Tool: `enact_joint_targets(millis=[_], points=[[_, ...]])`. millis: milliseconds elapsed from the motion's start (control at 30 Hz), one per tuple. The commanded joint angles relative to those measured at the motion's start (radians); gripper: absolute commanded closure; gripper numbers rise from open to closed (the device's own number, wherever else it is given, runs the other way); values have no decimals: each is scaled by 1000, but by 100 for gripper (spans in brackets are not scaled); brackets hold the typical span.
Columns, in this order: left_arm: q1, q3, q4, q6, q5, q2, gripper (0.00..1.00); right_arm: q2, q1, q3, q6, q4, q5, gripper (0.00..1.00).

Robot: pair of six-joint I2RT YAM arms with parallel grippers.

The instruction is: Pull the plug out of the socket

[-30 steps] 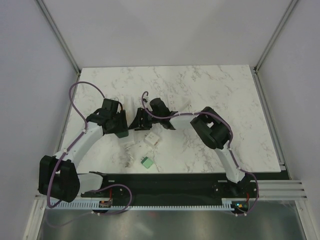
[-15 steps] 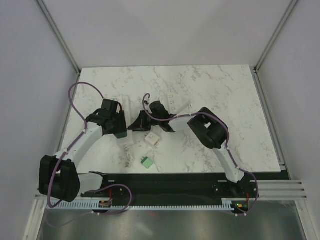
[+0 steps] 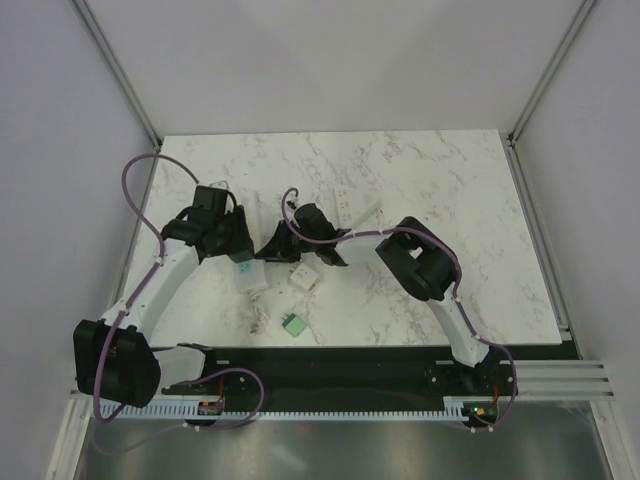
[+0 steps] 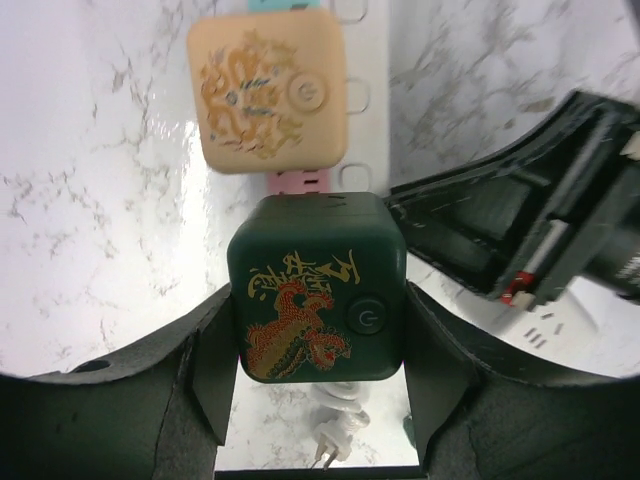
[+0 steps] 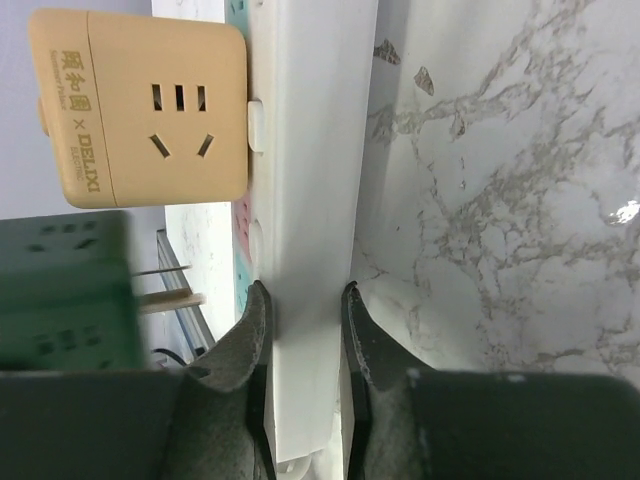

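Observation:
The white power strip lies flat, and my right gripper is shut on its narrow body. A beige cube adapter is plugged into it. My left gripper is shut on a dark green cube plug with a dragon print. In the right wrist view that green plug is off the strip, its bare prongs a little short of the face. A pink outlet shows beyond the plug. In the top view both grippers meet at table centre-left.
A white cube and a small green cube lie near the front of the marble table. The strip's short white cord and plug lie below the left gripper. Other white pieces lie behind the right arm.
My left gripper has moved up a little with the green plug. The right gripper has closed and now clamps the strip.

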Motion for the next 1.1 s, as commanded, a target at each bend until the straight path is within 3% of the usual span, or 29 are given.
enact_joint_targets(millis=[0, 67, 167, 400, 600, 733, 800, 1000, 1067], points=[[-3, 56, 18, -17, 48, -55, 98, 7, 8, 11, -88, -146, 148, 100], [5, 36, 67, -35, 147, -75, 98, 9, 8, 11, -88, -144, 151, 100], [3, 40, 50, -43, 111, -95, 98, 9, 8, 8, -80, -131, 142, 100], [6, 91, -100, -21, -343, -77, 98, 3, 6, 0, -81, -101, 117, 100], [8, 108, -195, -63, -691, 61, 98, 0, 8, -4, -80, -85, 99, 100], [58, 91, -209, -139, -709, 155, 98, -10, 8, -23, -74, -68, 92, 100], [101, 94, -210, -147, -648, 201, 98, -16, 8, -27, -75, -63, 86, 100], [160, 109, -249, -224, -715, 305, 97, -29, 8, -55, -77, -42, 82, 100], [166, 121, -266, -241, -742, 322, 75, -28, 8, -59, -65, -28, 79, 100]])
